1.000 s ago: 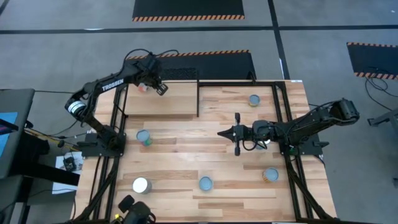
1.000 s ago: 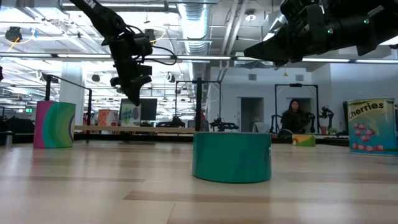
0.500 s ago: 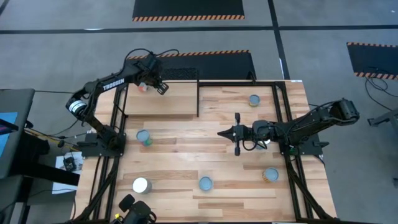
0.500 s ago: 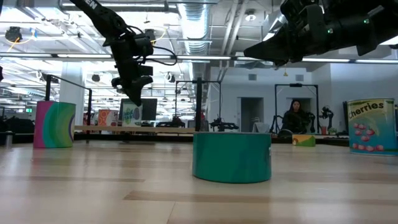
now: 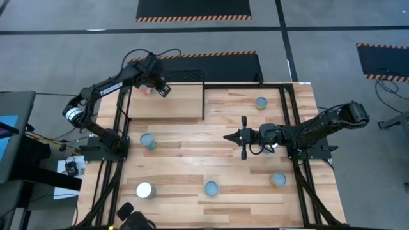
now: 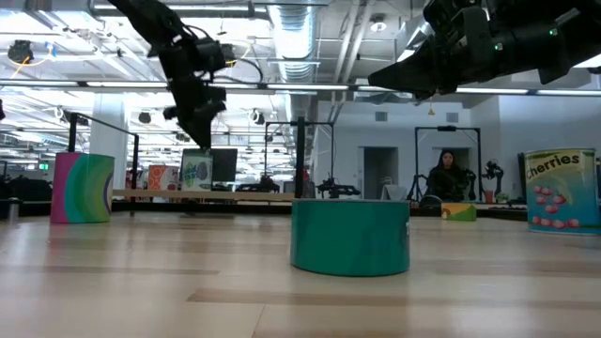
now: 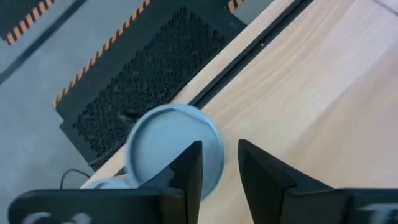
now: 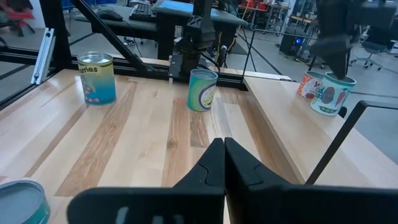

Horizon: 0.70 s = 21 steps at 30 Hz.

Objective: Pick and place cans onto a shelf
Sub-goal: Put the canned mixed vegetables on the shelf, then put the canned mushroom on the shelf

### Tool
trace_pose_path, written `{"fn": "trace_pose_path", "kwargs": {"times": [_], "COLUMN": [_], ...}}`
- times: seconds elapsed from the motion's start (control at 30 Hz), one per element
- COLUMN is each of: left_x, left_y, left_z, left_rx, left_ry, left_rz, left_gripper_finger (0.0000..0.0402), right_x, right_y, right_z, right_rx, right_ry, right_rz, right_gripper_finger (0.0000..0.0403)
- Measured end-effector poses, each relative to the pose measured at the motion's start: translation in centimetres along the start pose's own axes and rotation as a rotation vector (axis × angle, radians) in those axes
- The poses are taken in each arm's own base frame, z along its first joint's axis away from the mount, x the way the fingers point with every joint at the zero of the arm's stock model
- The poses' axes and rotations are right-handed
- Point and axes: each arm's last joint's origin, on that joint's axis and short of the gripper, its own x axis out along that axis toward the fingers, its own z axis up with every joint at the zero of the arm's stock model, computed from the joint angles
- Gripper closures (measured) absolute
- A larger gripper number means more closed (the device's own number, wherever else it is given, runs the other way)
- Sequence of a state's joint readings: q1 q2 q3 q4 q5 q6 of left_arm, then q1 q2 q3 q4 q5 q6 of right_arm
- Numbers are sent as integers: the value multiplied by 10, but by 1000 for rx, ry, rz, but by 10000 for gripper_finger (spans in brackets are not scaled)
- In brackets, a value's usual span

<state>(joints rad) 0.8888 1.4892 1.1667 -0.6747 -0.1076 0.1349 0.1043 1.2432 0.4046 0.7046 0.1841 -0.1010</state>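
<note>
Can: small tin with pale-blue round top (image 7: 175, 144) standing upright at the back-left corner of the raised light-wood shelf with black metal frame (image 5: 172, 102).
Left jaws (image 5: 153, 80): above that tin, parted, holding nothing; arm stretched back over the shelf.
Right jaws (image 5: 228, 137): pressed together, empty, arm level over the plank surface (image 5: 192, 166).

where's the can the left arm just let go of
It stands on the shelf at its far left corner in the high view, right under the left gripper, beside another can; the released can sits by the shelf's edge.
</note>
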Motion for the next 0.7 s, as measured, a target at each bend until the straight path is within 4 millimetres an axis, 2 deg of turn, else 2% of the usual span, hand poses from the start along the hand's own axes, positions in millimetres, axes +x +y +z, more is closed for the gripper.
{"fn": "trace_pose_path", "kwargs": {"times": [0.17, 0.33, 0.43, 0.53, 0.7], "left_x": [-33, -64, -73, -77, -80], "left_y": [-5, -31, -55, -77, -107], "left_z": [-4, -15, -29, -48, -80], "left_rx": [53, 157, 220, 256, 280], "left_ry": [-68, -233, -358, -462, -652], "left_rz": [-53, -151, -220, -294, -429], "left_gripper_finger": [306, 307, 319, 343, 387], "right_x": [0, -2, -7, -16, -36], "right_y": [0, -2, -6, -12, -32], "right_z": [0, 1, 3, -2, -12], "right_rx": [-1, -21, -32, -19, 100], "right_ry": [-1, 7, 57, 206, 420], "right_rz": [0, -58, -158, -266, -420], "right_gripper_finger": [390, 382, 380, 385, 397]}}
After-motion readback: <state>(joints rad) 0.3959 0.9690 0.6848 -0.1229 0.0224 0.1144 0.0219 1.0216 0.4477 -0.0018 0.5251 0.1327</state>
